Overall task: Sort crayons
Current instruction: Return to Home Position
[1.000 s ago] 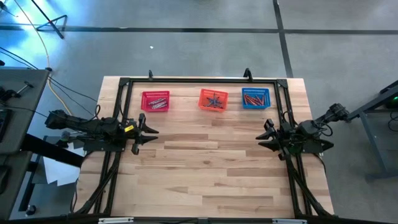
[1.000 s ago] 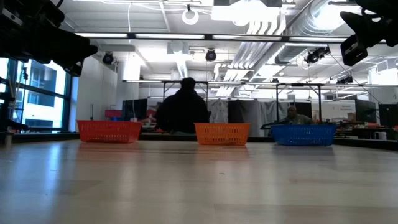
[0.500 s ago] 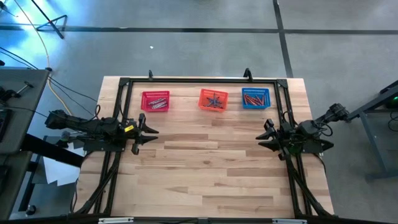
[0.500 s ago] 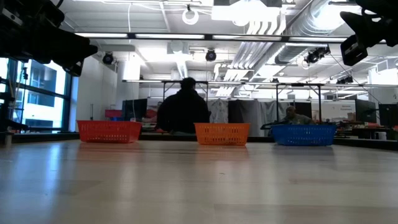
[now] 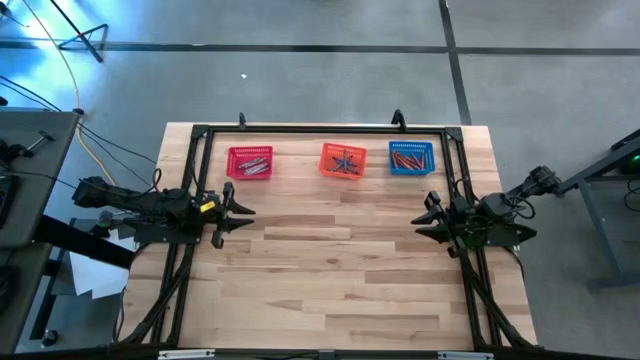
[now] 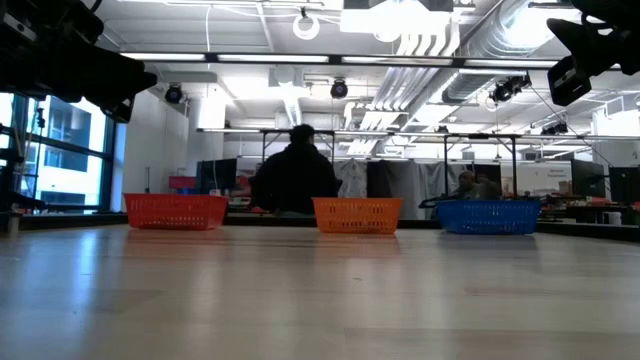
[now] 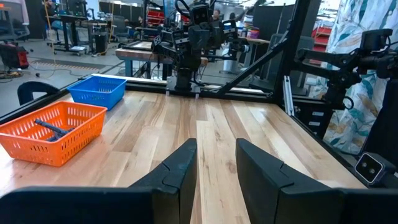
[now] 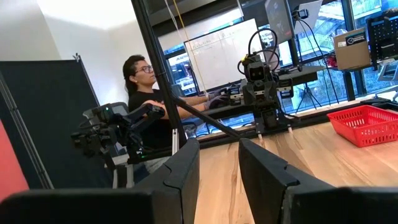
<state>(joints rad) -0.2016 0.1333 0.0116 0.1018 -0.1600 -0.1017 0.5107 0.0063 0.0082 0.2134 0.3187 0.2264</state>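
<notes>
Stillness since a second ago, nothing moved: left gripper (image 5: 241, 212) and right gripper (image 5: 423, 217) parked at opposite table (image 5: 340, 275) edges, fingers slightly parted and empty, crayons (image 5: 411, 158) all inside red basket (image 5: 232, 162), orange basket (image 5: 324, 160) and blue basket (image 5: 391, 158) along the far side, sorting seemingly finished.

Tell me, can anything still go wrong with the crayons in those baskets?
Maybe. The orange basket and blue basket stand close together by the table's far edge, so an arm reaching for one could nudge the other and spill crayons. The left gripper and right gripper hang open at the sides, holding nothing.
</notes>
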